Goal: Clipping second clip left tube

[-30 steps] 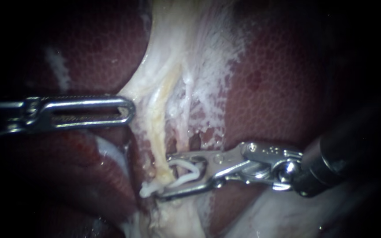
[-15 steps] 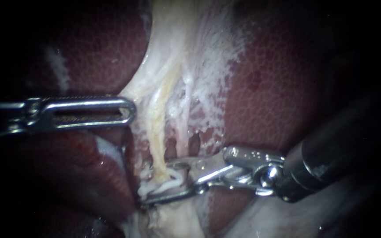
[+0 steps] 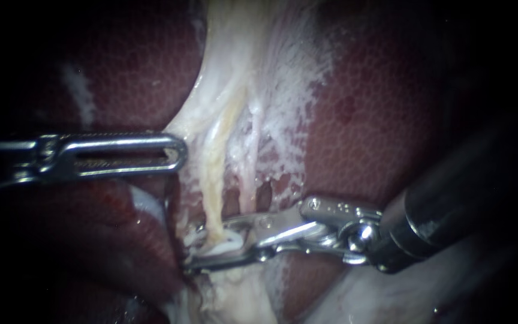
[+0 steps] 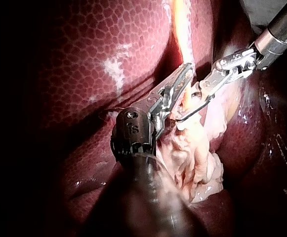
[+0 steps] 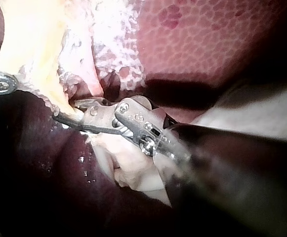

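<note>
Since a second ago the right instrument (image 3: 211, 247) has pushed further across the left tube (image 3: 212, 180), and its jaws have narrowed from wide apart to nearly together, pressing the white clip (image 3: 226, 243) around the tube low down, just above the frayed pale tissue (image 3: 235, 294). The left instrument (image 3: 172, 151) has not moved against the liver (image 3: 361, 120); its slotted jaws are clamped on the pale tissue edge (image 3: 190, 129) beside the tube.

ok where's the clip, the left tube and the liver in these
clip (image 3: 228, 241): endoscope view, on its white body at the tube's lower end
left tube (image 3: 210, 180): endoscope view, yellowish mid-length, above the clip
liver (image 3: 367, 120): endoscope view, bare red surface
</note>
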Controlling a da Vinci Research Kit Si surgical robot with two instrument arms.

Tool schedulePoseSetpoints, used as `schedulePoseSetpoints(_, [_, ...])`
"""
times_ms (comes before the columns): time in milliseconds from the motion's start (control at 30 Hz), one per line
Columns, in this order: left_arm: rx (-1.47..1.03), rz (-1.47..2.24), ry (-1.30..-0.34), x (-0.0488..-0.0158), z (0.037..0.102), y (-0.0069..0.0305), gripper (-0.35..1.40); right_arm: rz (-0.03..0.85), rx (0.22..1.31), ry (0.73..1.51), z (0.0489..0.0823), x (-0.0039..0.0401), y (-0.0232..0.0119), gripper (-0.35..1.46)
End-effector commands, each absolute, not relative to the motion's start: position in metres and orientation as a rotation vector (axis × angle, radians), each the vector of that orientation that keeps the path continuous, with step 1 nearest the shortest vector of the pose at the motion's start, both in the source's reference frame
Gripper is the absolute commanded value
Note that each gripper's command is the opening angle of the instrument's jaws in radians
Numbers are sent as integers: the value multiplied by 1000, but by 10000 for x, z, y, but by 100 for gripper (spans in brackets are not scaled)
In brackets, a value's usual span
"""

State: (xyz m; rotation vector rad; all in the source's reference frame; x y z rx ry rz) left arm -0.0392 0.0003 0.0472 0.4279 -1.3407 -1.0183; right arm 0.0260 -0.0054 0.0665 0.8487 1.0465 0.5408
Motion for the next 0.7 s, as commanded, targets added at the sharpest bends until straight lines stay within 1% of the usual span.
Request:
schedulePoseSetpoints(33, [428,-1018,-1341,-392,472,3,-35,539,846,1048,668,260,-55,-35])
schedulePoseSetpoints(233, [428,-1018,-1341,-392,472,3,-35,535,841,1042,677,258,-58,-35])
schedulePoseSetpoints(700, [428,-1018,-1341,-392,473,3,-35,531,839,1037,677,259,-61,-35])
